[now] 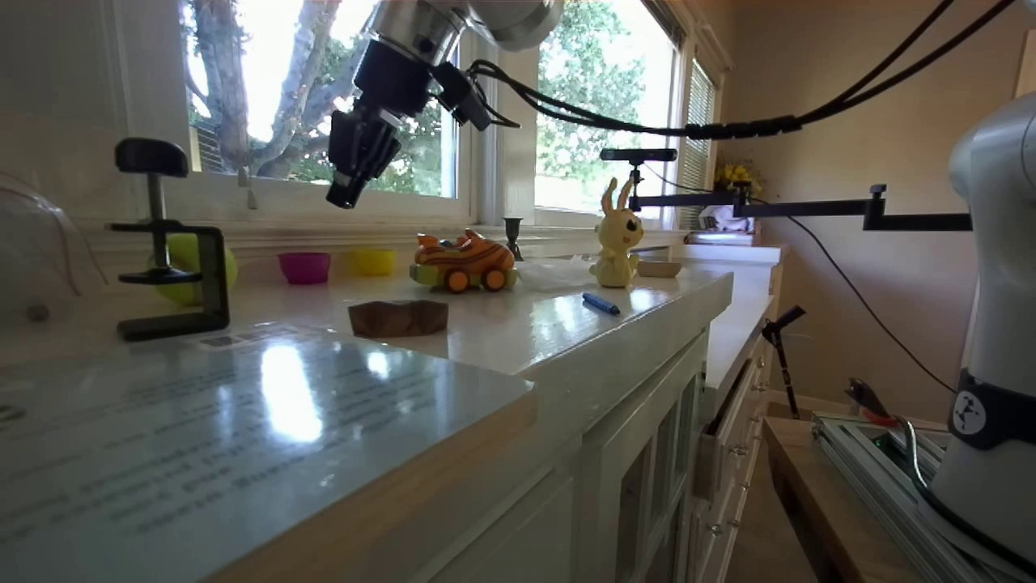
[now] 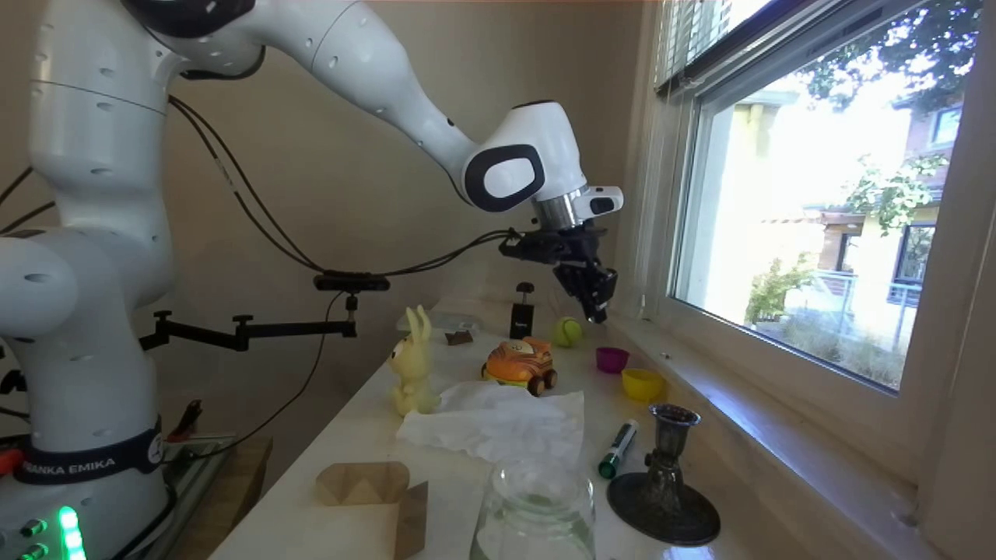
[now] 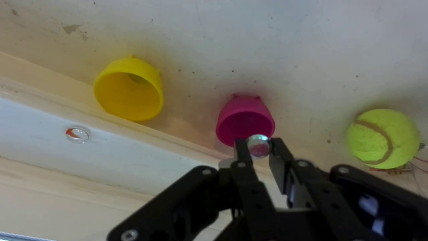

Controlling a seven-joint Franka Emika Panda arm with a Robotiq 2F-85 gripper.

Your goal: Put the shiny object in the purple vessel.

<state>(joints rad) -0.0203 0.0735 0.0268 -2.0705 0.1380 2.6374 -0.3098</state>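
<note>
"Black and tilting downward, the gripper is hanging above the white counter. What are its fingertips doing?"

"They are pinching the shiny object between them, one tip on each side."

"Where is the purple vessel sitting, then?"

"It is resting on the counter below the gripper. In the wrist view the shiny object is overlapping its rim, yet both exterior views are showing a gap between gripper and vessel."

"So the object is hanging outside it. What is lying around below the gripper?"

"A yellow bowl is sitting left of the fingertips in the wrist view, and a tennis ball is resting to their right. Farther left, a small clear round piece with an orange patch is lying on the sill."

"And farther from the gripper?"

"In an exterior view, an orange toy vehicle is standing lower and to its left, with a yellow rabbit figure standing farther left. A dark candlestick is rising nearer that camera than the gripper, and a green marker is lying just beside it."

"In an exterior view, a black clamp left of the gripper is partly hiding the tennis ball."
</note>
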